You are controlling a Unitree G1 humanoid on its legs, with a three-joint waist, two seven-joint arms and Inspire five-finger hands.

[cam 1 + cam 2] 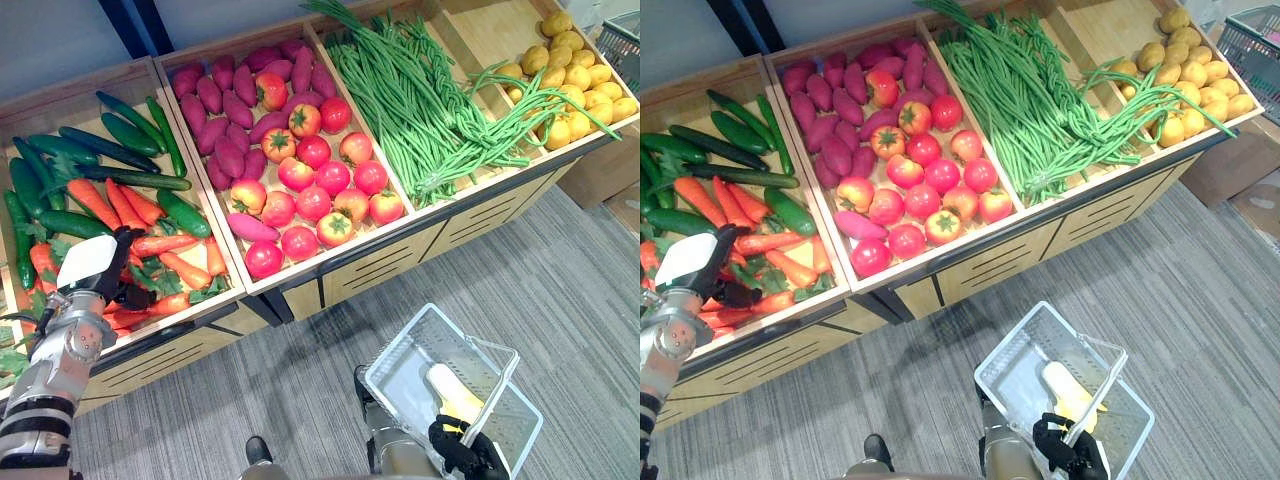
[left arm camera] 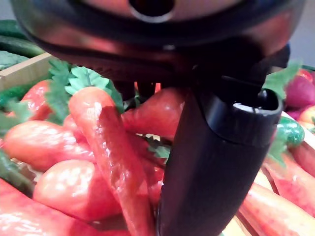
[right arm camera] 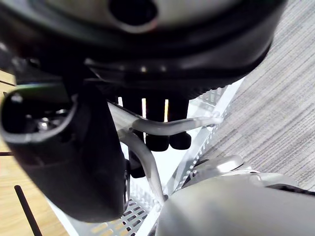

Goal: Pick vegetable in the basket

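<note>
My left hand (image 1: 108, 272), with a white cover on its back, hangs over the orange carrots (image 1: 165, 262) in the leftmost crate. In the left wrist view its thumb (image 2: 211, 162) stands straight beside a long carrot (image 2: 113, 147). Its fingers reach down among the carrots and grip nothing that I can see. Low on the right, my right hand (image 1: 465, 452) is shut on the plastic handle (image 3: 167, 125) of a clear plastic basket (image 1: 400, 352), which it holds above the carpet. A pale yellow vegetable (image 1: 455, 395) lies inside the basket.
The wooden stand holds cucumbers (image 1: 80, 150), purple sweet potatoes (image 1: 225, 120), tomatoes (image 1: 315, 190), long green beans (image 1: 420, 100) and yellow potatoes (image 1: 575, 75). Another basket (image 1: 625, 45) and a cardboard box (image 1: 610, 165) stand at the far right. Grey carpet (image 1: 300, 390) lies in front.
</note>
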